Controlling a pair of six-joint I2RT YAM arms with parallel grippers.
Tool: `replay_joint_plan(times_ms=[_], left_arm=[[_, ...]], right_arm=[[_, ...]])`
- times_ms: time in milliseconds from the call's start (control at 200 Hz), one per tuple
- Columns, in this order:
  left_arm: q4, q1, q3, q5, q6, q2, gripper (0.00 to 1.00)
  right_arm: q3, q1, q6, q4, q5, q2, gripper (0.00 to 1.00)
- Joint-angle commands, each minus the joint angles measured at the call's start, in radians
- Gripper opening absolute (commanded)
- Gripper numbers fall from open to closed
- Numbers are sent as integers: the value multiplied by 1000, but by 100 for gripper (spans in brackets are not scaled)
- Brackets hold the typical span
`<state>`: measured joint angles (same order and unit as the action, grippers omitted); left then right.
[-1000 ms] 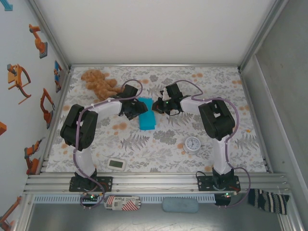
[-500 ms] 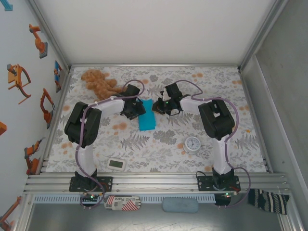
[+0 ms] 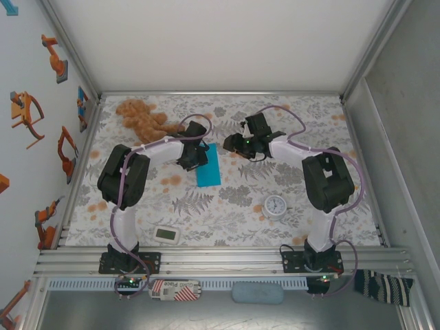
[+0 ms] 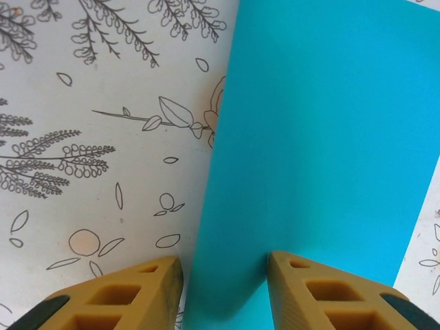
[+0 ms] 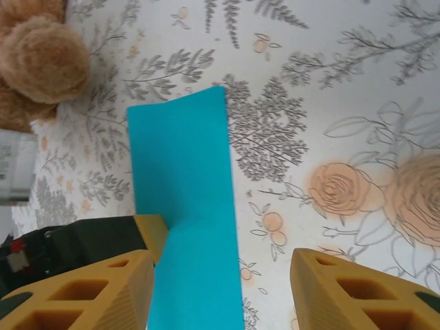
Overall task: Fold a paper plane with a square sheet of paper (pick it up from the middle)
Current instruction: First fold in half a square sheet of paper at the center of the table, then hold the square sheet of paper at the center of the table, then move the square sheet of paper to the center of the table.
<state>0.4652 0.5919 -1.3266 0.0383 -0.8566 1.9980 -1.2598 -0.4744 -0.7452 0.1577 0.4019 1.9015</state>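
- Lying flat a little beyond the middle of the table, toward its far edge: the square sheet of paper, doubled into a narrow turquoise strip running near to far.
- Set low over the strip's left long edge, about midway along: the left gripper, fingers spread and clamping nothing, with the paper's edge between them.
- Poised near the strip's far end, off to its right and clear of it: the right gripper, fingers wide apart and empty.
- Raised from the near edge and bent sharply at the elbow, forearm slanting inward and away to the paper: the left arm.
- Folded the mirrored way from the near right: the right arm.
- Resting by the far left corner, well apart from the paper: a brown teddy bear.
- Lying toward the near right, beside the right arm: a small round white clock.
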Motion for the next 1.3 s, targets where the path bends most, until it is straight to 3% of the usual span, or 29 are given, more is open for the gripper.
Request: replay_joint_plan(times_ms=[0,626,946,1297], left_arm=[[75,0,45,53,-41,107,39],[68,8,29,9,-40,189,31],[73,10,40,11,-45,197,37],[-21,9,84,-60,36,123,36]], right_arm=[[18,0,15,40,-42,-8,55],[38,-1,4,-22,27,54,51],[24,-2,11,-42,89,87,51],[-35,-28,27,-76,222,167,27]])
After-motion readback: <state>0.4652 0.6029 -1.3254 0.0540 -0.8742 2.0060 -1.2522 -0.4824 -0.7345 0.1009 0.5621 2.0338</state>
